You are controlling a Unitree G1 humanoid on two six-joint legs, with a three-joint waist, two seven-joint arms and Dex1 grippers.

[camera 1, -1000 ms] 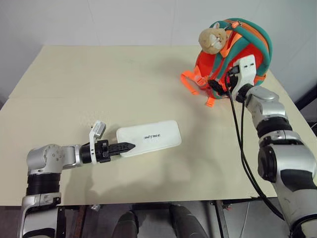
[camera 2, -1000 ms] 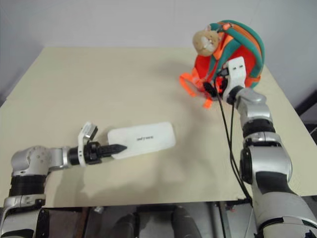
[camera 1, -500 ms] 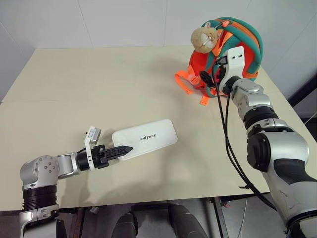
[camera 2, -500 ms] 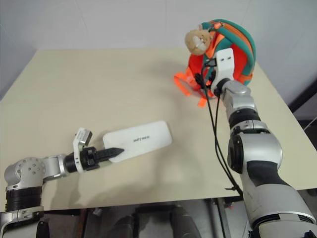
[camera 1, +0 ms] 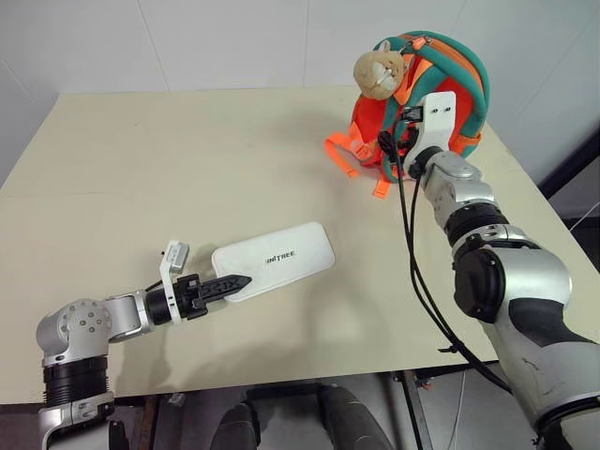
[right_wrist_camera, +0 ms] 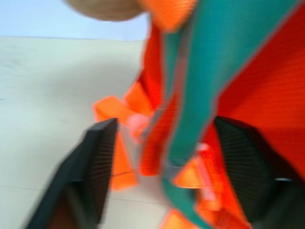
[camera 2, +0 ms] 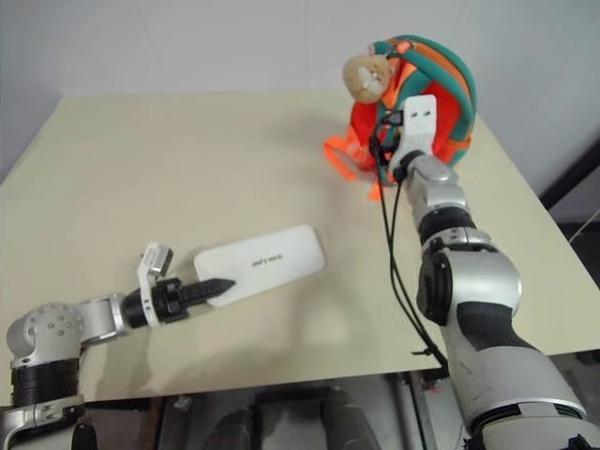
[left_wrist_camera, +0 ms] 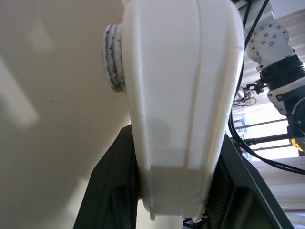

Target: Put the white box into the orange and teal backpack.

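While my left gripper [camera 1: 230, 283] is clamped on the near short end of the white box [camera 1: 274, 260], the box itself is held just above the cream table [camera 1: 169, 169], near the front edge and well apart from the orange and teal backpack [camera 1: 427, 89]. In the left wrist view the box's end sits squarely between the two black fingers [left_wrist_camera: 112, 191], so I read that grip as firm.

My right gripper [right_wrist_camera: 162, 157] is up against the backpack, which stands at the far right corner of the table with its tan plush toy [camera 1: 375, 73] hanging at the top. In the right wrist view the two fingers stand apart on either side of a teal strap [right_wrist_camera: 200, 90] and the orange webbing beside it, with a gap on both sides; they bracket the strap but do not pinch it, as far as I can see.

I judge the step in hand to be securing the backpack with the right arm, before the box travels at all. I cannot tell whether the bag's zipper is open, and the mouth is not visible from here.

Next I would want the right fingers to meet on that strap so the bag is steadied. Then the left arm must lift the box and carry it across to the far right, long axis lined up with the opening. The box looks shorter than the bag, so its length should fit.
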